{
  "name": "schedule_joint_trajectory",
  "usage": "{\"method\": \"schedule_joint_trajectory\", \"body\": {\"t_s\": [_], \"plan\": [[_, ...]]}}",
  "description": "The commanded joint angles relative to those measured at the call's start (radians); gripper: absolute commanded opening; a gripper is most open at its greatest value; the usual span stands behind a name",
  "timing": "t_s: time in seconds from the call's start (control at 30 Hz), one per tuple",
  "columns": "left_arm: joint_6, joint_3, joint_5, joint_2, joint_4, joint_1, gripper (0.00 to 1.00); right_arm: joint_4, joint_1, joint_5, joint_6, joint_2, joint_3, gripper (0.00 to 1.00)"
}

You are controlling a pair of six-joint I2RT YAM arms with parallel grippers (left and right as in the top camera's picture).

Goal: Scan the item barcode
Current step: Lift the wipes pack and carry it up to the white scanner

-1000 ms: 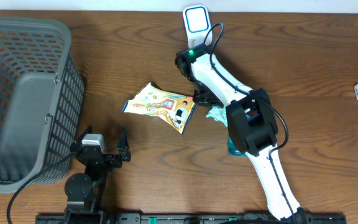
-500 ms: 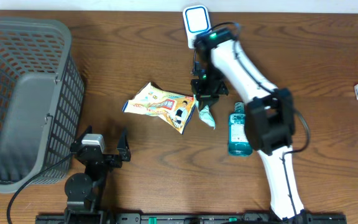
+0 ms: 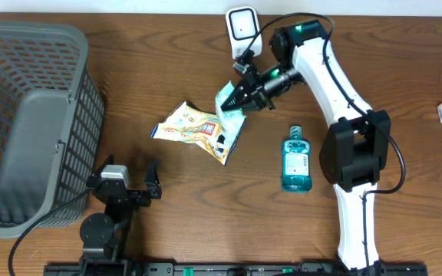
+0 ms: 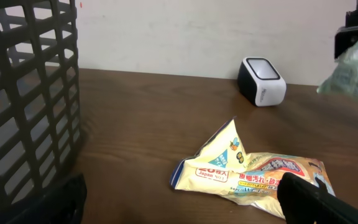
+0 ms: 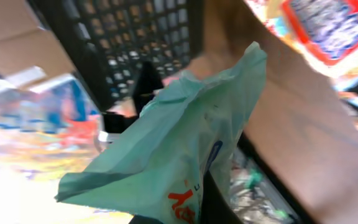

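The right arm was stretched from the near edge across the table [image 3: 129,61], bent near the far edge just right of the scanner [image 3: 242,27], and doubled back so that the wrist was aimed toward the near left. The right gripper [image 3: 244,95] was closed tight on one end of a green packet [image 3: 229,106], which was held up off the wood, near the scanner and in front of it. In the left wrist view the packet [image 4: 354,65] was seen raised well above the tabletop. Its long axis was laid roughly across the gripper, with the free end drooped toward the snack bag [image 3: 196,129] lying below; whether the two touched could not be told. In the right wrist view the crumpled film [image 5: 166,143] was seen with red print on it; no barcode could be made out.

The left gripper [image 3: 123,167] was parked well above the table by the near edge beside the basket [image 3: 21,31], its fingers spread wide with nothing between them. A mouthwash bottle [image 3: 296,159] lay flat beside the right arm.
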Motion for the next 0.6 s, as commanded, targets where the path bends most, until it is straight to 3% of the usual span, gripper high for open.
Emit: {"method": "schedule_joint_trajectory", "body": {"t_s": [0.0, 0.57], "plan": [[0.013, -0.024, 0.01, -0.002, -0.019, -0.003, 0.98, 0.0, 0.007, -0.173, 0.058, -0.02, 0.0, 0.01], [0.013, -0.024, 0.01, -0.002, -0.019, -0.003, 0.98, 0.0, -0.011, -0.104, 0.02, -0.135, -0.018, 0.01]]}}
